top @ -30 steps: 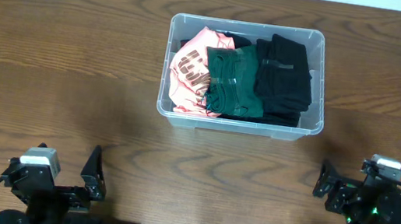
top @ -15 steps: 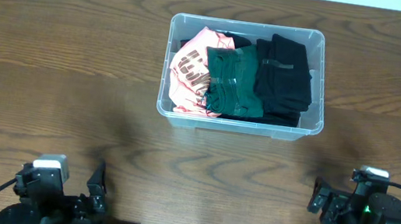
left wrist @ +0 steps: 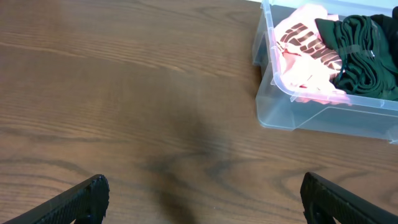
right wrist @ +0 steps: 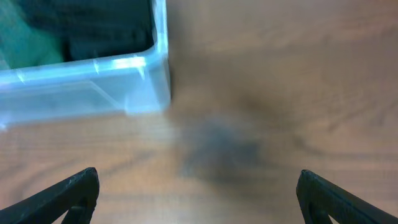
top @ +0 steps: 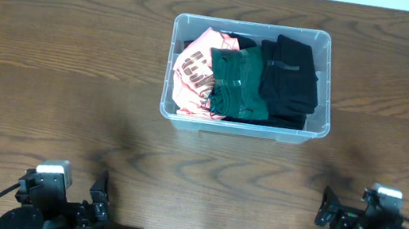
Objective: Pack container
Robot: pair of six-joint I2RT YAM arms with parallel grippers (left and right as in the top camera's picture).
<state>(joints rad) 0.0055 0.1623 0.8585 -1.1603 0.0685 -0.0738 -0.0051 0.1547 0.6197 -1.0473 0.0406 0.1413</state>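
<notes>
The container (top: 243, 128) stands on the far half of the desk (top: 50, 69), a little to the right of the middle, with its long sides running left to right. It is clear plastic, so the things inside show through the walls. Three folded clothes lie in it side by side. A pink garment (top: 193, 73) with dark letters printed on it is at the left end. A green garment (top: 236, 87) is in the middle and partly lies over the pink one. A black garment (top: 291, 82) fills the right end. All three reach about up to the rim.

Both arms sit low at the near edge of the desk, well apart from the container. The left claw (left wrist: 204, 186) is spread wide. Its two dark fingertips show only in the bottom corners of the left wrist view, with bare wood between them, and it grips nothing. The container's left end is in the upper right of that view.

The right claw (right wrist: 198, 180) is also spread wide and empty, with its fingertips in the bottom corners of its own camera view. That picture is blurred. A corner of the container shows in the upper left, and a soft dark shadow lies on the wood below it.
</notes>
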